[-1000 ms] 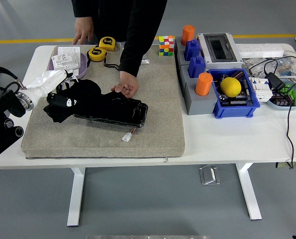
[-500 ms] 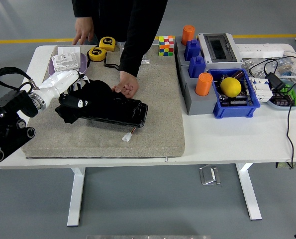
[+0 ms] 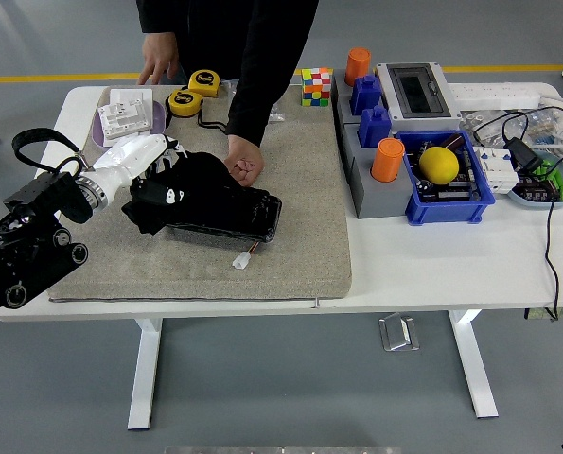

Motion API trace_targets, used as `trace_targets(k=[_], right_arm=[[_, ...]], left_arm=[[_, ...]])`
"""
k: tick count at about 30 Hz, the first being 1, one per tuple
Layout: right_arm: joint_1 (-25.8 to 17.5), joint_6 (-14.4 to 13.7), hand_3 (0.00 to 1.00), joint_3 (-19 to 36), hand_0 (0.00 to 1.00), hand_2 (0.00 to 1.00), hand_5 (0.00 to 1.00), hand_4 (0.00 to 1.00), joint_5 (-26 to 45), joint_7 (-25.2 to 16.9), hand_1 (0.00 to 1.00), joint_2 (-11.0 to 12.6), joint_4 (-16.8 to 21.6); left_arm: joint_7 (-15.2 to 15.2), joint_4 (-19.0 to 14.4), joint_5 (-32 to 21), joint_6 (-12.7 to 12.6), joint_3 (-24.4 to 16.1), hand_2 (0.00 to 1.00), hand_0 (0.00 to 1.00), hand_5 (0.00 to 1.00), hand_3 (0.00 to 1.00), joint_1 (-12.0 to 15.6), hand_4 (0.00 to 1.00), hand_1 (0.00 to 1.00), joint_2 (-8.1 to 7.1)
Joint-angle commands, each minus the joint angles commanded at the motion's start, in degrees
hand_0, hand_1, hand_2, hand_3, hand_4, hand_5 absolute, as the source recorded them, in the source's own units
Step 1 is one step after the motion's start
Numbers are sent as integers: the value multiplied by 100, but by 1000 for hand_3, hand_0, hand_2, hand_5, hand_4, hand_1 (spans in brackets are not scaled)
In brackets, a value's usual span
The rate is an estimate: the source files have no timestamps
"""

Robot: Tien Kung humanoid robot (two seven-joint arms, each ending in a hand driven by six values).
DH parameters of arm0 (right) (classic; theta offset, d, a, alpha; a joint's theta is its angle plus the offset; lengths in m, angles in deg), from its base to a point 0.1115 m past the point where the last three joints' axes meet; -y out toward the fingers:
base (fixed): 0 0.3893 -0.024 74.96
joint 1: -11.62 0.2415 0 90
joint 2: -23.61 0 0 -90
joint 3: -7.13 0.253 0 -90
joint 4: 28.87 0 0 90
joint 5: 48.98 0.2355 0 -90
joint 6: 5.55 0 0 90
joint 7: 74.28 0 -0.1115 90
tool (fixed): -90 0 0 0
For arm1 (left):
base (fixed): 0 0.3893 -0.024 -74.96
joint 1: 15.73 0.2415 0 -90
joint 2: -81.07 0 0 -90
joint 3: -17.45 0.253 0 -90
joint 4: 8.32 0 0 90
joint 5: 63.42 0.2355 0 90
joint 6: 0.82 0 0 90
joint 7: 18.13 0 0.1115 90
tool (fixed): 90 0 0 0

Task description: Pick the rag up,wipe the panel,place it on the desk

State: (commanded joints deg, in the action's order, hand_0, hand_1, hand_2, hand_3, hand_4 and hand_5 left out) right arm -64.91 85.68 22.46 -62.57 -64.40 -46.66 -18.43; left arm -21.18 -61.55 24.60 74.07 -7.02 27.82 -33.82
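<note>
A black rag [image 3: 182,184] lies bunched over the left part of a glossy black panel [image 3: 248,213] on the grey felt mat [image 3: 290,255]. My left hand [image 3: 153,161], white with dark fingers, is shut on the rag's left side and presses it on the panel. A person at the far side holds the panel's back edge with one hand [image 3: 246,168], fist closed. The person's other hand [image 3: 158,66] rests on the table at the back. A small white connector [image 3: 240,261] trails from the panel's front. The right arm is out of view.
Two yellow tape measures [image 3: 184,100] and a purple dish with papers [image 3: 130,118] sit at the back left. A Rubik's cube [image 3: 316,86], grey block with orange and blue parts [image 3: 371,142], blue bin with a yellow ball [image 3: 439,165] and cables [image 3: 536,142] fill the right.
My left hand has slid the rag to the right across the panel, toward the person's hand. The person's hand on the panel has curled into a fist.
</note>
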Motion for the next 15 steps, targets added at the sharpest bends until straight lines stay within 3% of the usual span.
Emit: trace_targets(k=[15], right_arm=[[3, -1, 673, -5, 779, 721, 547, 998, 11, 2, 729, 22, -10]], left_arm=[[196, -212, -40, -109, 348, 339, 263, 7, 555, -120, 713, 193, 234]])
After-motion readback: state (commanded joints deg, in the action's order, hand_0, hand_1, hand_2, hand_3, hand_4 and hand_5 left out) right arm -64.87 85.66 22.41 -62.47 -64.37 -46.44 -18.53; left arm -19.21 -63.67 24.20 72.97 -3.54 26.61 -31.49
